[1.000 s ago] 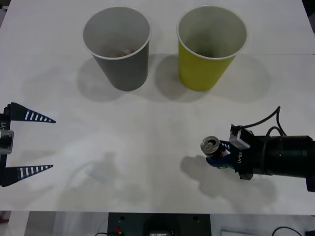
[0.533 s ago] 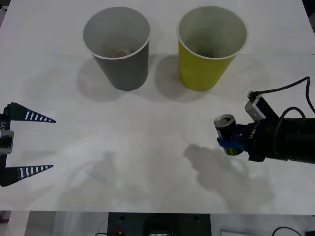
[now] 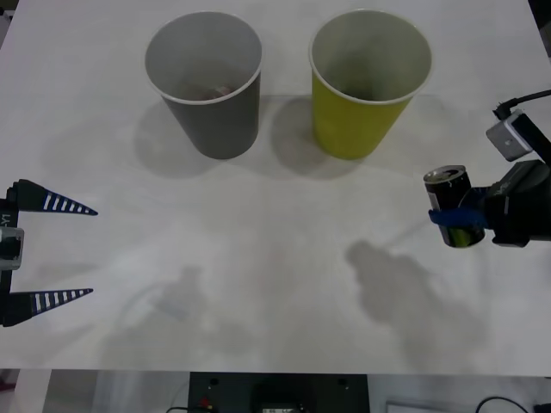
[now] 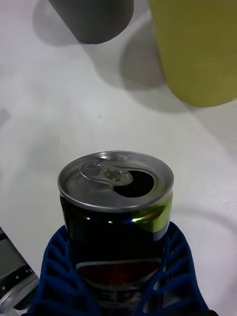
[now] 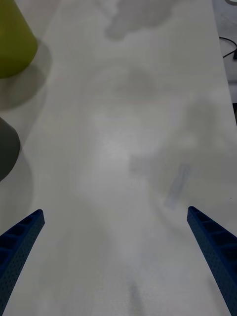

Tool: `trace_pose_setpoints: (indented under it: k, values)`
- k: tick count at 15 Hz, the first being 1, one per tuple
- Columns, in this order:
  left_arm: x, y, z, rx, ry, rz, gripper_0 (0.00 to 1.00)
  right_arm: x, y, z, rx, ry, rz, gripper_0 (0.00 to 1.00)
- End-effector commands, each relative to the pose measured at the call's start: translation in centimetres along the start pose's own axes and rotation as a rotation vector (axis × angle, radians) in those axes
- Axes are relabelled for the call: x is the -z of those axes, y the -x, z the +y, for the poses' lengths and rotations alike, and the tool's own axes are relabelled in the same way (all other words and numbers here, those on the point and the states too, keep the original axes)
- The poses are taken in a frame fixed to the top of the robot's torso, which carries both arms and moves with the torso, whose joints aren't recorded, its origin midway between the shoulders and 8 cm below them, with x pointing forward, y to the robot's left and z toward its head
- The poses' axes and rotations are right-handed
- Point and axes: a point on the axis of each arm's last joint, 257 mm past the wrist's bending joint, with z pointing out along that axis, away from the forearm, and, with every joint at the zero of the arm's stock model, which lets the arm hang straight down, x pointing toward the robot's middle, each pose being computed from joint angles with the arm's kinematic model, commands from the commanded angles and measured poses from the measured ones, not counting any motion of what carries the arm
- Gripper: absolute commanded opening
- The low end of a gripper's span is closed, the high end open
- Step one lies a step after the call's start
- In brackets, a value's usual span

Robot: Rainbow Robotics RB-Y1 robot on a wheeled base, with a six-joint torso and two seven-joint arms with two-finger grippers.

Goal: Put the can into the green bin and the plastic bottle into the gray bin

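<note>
— Holding what, the right gripper (image 3: 461,225)?

— The can (image 3: 454,206). Its blue fingers (image 4: 59,269) are clamped on both sides of the dark body, and the can hangs clear above the white table (image 3: 275,284), its shadow lying on the surface below and to the left. The silver top with the pull-tab opening faces up.

— Where are the bins?

— Far side of the table. The green bin (image 3: 368,82) stands upright beyond the can; the gray bin (image 3: 207,82) stands just beside it, on its left, something small lying at its bottom.

— And the left gripper (image 3: 39,253)?

— Parked at the table's left edge, fingers spread wide apart, gripping nothing.
</note>
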Motion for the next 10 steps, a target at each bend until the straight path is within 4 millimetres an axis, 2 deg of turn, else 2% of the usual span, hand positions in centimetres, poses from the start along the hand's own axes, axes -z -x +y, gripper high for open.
trace_pose_setpoints:
  k: [1,6,10]
  values:
    - [0.0,0.0,0.0,0.0,0.0,0.0,1.0,2.3,1.8,-1.5,0.036,-0.026,0.022,0.0]
    - [0.0,0.0,0.0,0.0,0.0,0.0,1.0,5.1,7.0,-3.9,0.041,-0.044,-0.032,0.0]
    - [0.0,0.0,0.0,0.0,0.0,0.0,1.0,5.5,10.4,-5.4,0.109,-0.084,-0.004,0.0]
